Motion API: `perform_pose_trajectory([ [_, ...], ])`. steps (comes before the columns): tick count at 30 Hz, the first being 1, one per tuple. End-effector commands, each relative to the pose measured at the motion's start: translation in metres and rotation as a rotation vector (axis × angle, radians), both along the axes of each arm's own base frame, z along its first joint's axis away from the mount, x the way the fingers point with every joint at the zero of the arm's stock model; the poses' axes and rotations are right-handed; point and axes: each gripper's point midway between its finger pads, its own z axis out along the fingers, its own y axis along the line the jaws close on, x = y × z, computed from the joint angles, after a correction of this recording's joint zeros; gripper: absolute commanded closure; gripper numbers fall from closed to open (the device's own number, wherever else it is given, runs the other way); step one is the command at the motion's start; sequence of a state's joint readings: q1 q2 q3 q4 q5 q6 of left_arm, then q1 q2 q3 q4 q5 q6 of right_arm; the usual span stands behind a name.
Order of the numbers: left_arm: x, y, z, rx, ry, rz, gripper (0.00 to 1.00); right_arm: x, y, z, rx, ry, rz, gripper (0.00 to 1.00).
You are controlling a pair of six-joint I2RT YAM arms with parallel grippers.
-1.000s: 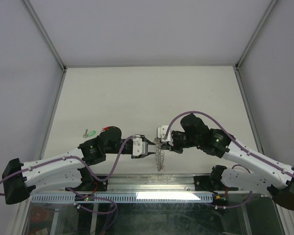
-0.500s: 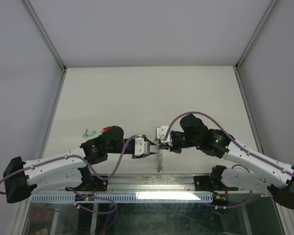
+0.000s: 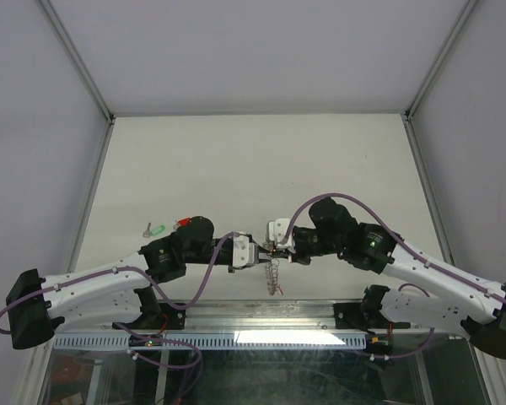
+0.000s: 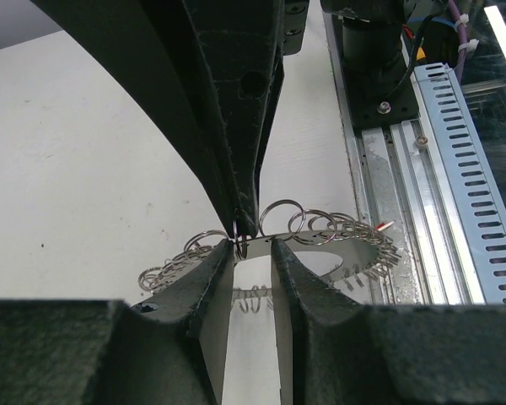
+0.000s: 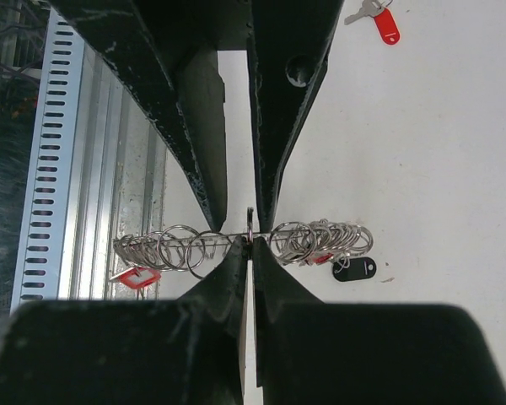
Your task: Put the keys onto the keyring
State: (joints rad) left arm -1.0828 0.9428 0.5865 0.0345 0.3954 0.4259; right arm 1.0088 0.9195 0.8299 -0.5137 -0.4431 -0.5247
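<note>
I see a flat grey metal keyring (image 4: 320,242), dull-faced, fringed with glossy wire loops (image 4: 341,226); a smooth red plastic key head (image 5: 386,25); a smooth matt white tabletop (image 4: 84,186).

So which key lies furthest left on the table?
The green-headed key. It is the only green one, and the red-headed key lies just to its right.

Left end effector (image 3: 264,256) ajar, right end effector (image 3: 276,250) clamped — facing

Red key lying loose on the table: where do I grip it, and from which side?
Grip the red key by its plastic head, from straight above: it lies flat on the table, and the head is broader than the thin silver blade.
</note>
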Motion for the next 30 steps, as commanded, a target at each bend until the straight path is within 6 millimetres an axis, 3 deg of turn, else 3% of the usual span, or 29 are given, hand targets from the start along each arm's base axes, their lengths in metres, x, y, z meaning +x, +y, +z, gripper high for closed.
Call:
perform_pose_trajectory([
  [1, 0.004, -0.008, 0.035, -0.091, -0.039, 0.0, 0.77, 0.0, 0.013, 0.026, 0.094, -0.046, 0.031, 1.0],
  [5, 0.005, -0.008, 0.034, -0.088, -0.038, 0.004, 0.78, -0.003, 0.013, 0.023, 0.081, -0.045, 0.045, 1.0],
  [15, 0.007, -0.007, 0.032, -0.082, -0.037, 0.016, 0.9, -0.008, 0.016, 0.026, 0.09, -0.048, 0.067, 1.0],
  [18, 0.008, -0.007, 0.033, -0.082, -0.036, 0.022, 0.91, -0.01, 0.017, 0.026, 0.088, -0.045, 0.071, 1.0],
  [22, 0.009, -0.008, 0.033, -0.08, -0.035, 0.03, 0.76, -0.01, 0.019, 0.025, 0.087, -0.043, 0.074, 1.0],
  [24, 0.01, -0.008, 0.032, -0.077, -0.034, 0.031, 0.74, -0.011, 0.02, 0.024, 0.083, -0.041, 0.075, 1.0],
  [30, 0.011, -0.008, 0.03, -0.069, -0.027, 0.036, 0.83, -0.012, 0.023, 0.023, 0.085, -0.04, 0.078, 1.0],
])
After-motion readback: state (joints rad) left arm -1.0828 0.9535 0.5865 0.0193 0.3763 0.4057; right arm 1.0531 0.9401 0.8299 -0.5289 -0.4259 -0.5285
